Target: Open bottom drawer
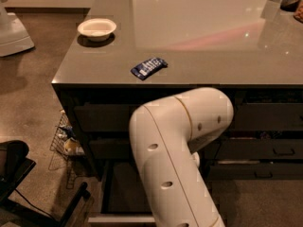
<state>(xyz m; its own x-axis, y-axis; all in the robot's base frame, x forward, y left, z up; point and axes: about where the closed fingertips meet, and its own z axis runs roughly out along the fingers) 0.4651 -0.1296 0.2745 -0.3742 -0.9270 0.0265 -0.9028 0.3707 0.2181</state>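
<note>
Beneath the grey counter [213,65], the bottom drawer [120,188] seemingly stood open; the white arm [175,150] hid the claw, its grip impossible to tell.

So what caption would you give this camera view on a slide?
White robot arm reaches below a grey counter, its gripper hidden behind it, with the bottom drawer pulled open.

Bowl [97,29] left of packet [148,67], hand behind arm [175,145]
</note>
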